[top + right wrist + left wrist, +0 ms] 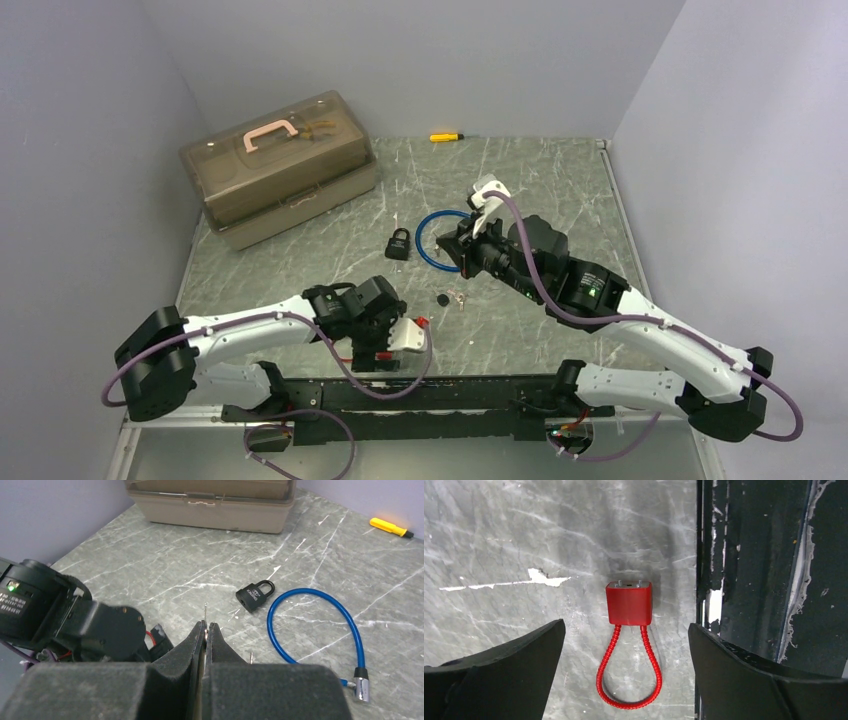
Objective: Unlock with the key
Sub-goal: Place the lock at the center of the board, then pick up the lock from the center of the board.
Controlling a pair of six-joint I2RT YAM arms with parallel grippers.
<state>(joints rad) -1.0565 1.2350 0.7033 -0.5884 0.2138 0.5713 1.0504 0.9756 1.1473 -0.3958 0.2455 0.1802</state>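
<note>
Red lock (629, 602) with a bendy red loop (629, 680) lies flat on the tabletop (560, 190), about midway along the near edge and just beside the black rail that carries the arms. The left pincer (626, 627) hangs straight over it with its jaws spread wide. One finger is on each side of the lock and neither touches it, so nothing is held there.

The lock's long axis runs along the near edge. Its body end seems to point toward the right arm's side and the loop toward the left. Two small studs show on the end face of the body, but I cannot tell from here where the keyhole sits.

The right pincer (206, 627) is closed on a thin metal blade that sticks out past its pads, which I take to be the key (205, 611). It hovers over the middle of the tabletop, near a black padlock (399, 243) and a blue cable lock (310, 591), and well apart from the red lock.

If the red lock is the one to open, the key must travel back toward the near edge. The blade would then have to line up with the lock's long axis at the body end. The left arm is much nearer and better placed to steady the lock.
</note>
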